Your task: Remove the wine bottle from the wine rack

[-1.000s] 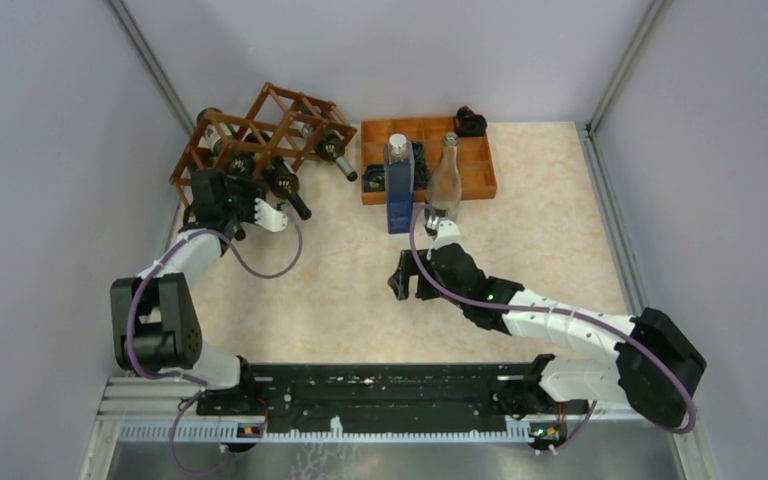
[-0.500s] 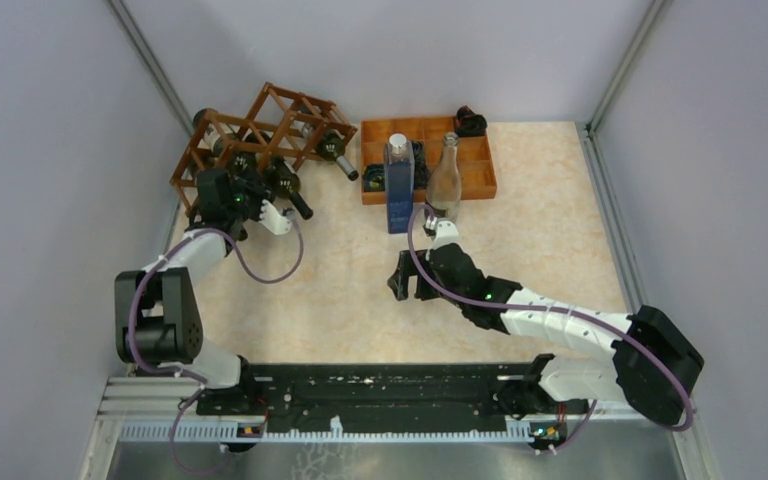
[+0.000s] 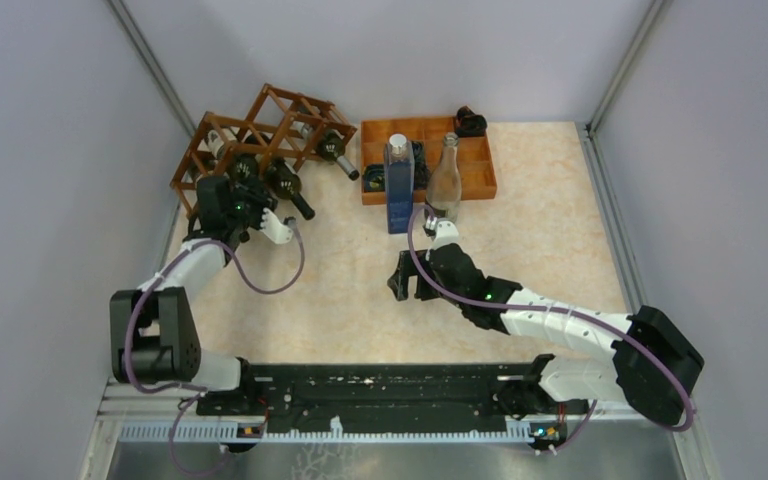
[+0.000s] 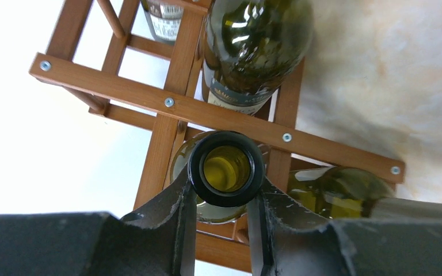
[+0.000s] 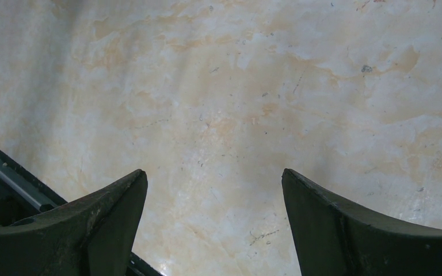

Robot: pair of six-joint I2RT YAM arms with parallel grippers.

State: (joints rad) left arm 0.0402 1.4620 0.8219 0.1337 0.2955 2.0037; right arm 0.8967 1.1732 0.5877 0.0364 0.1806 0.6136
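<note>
On the mottled beige tabletop point(image 3: 540, 200), boxed in by plain grey walls point(image 3: 380, 50), we spot the reddish slatted wine rack point(image 3: 260, 135) at the far left corner. Overhead, our left gripper point(image 3: 238, 190) meets its front. The wrist view adds detail: jaws clamped on the round open mouth of a green glass wine bottle point(image 4: 225, 168) lying in a diamond cell. Our right gripper point(image 5: 214, 190) hangs spread wide above bare surface.

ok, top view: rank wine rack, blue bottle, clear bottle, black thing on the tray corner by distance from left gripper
From the left gripper:
1. wine rack, far left, its wine bottle between the fingers.
2. blue bottle, centre, at the orange tray's near edge.
3. clear bottle, just right of it.
4. black object, tray's far right corner.
</note>
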